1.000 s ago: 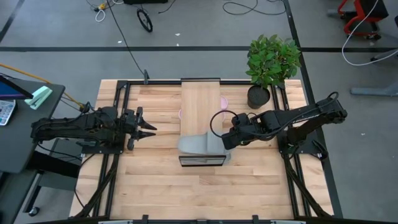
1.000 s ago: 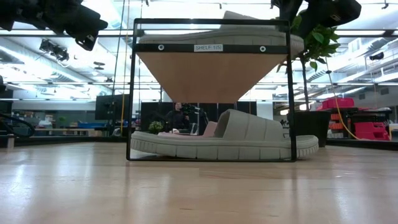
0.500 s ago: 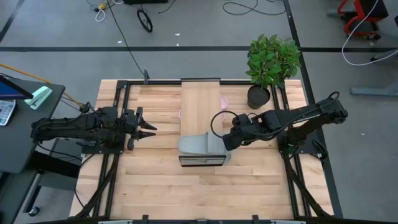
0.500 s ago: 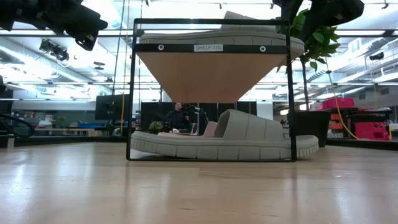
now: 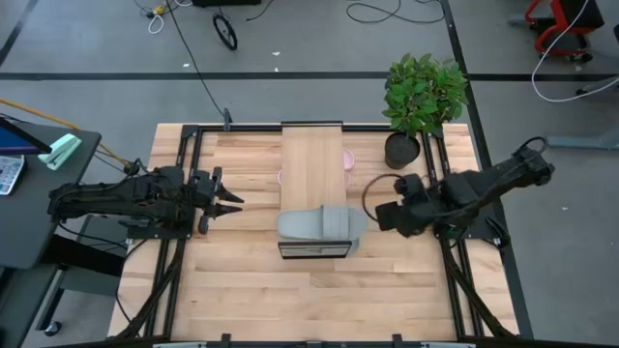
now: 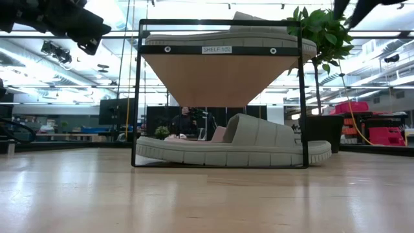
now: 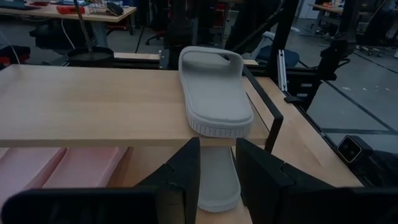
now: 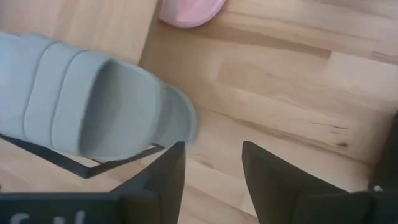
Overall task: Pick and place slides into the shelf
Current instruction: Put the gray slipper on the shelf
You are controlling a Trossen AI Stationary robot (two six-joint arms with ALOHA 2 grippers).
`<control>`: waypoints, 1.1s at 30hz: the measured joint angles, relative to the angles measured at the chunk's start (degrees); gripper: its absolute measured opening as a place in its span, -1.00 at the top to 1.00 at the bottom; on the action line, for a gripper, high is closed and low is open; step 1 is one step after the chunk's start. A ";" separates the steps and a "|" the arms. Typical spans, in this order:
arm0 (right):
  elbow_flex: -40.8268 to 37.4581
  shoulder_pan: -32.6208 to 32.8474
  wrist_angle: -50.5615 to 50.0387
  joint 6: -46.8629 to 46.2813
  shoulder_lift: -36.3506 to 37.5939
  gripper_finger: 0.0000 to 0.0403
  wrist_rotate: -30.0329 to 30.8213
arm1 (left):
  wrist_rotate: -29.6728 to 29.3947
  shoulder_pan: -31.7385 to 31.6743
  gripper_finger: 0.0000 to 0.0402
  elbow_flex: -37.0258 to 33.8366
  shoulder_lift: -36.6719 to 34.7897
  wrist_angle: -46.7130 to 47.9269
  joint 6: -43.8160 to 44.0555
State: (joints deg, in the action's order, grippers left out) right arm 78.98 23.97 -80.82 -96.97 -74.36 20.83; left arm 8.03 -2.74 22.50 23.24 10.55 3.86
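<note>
High view: potted plant [image 5: 423, 97] stands beside shelf [image 5: 311, 164] holding grey slide [image 5: 322, 224].

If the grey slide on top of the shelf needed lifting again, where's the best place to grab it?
Probably the ribbed strap of the grey slide, pinched from above. It arches clear of the sole, which overhangs the shelf toward the open right gripper, so that side looks free.

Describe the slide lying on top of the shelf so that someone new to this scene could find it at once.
Find the shelf, the narrow light wood plank rack in the middle of the table. At its near end, across the plank, lies a grey slide with a wide ribbed strap. It is the only slide on top; another grey slide and the pink slides sit underneath.
</note>
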 joint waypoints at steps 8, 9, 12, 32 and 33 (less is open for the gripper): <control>-2.08 8.57 -3.81 -10.27 -0.29 0.21 5.50 | -1.52 0.00 0.47 -2.96 -0.02 -0.34 1.70; -3.01 9.26 -3.76 -11.24 -0.30 0.21 5.61 | -1.88 -0.01 0.47 -3.42 0.00 -0.43 1.92; -6.16 10.94 -2.90 -13.66 -0.20 0.22 5.59 | -4.49 0.00 0.47 -4.66 0.00 -0.47 3.81; -38.17 15.33 29.68 -22.14 9.41 0.47 6.04 | -7.18 8.15 0.52 -8.68 0.00 -2.03 6.02; -38.99 15.34 31.12 -22.12 9.41 0.47 6.49 | -7.44 8.32 0.52 -9.74 0.01 -3.65 5.99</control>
State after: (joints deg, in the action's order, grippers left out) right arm 39.99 39.30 -49.71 -119.09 -64.95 27.32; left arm 0.59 5.58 12.77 23.25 6.90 9.85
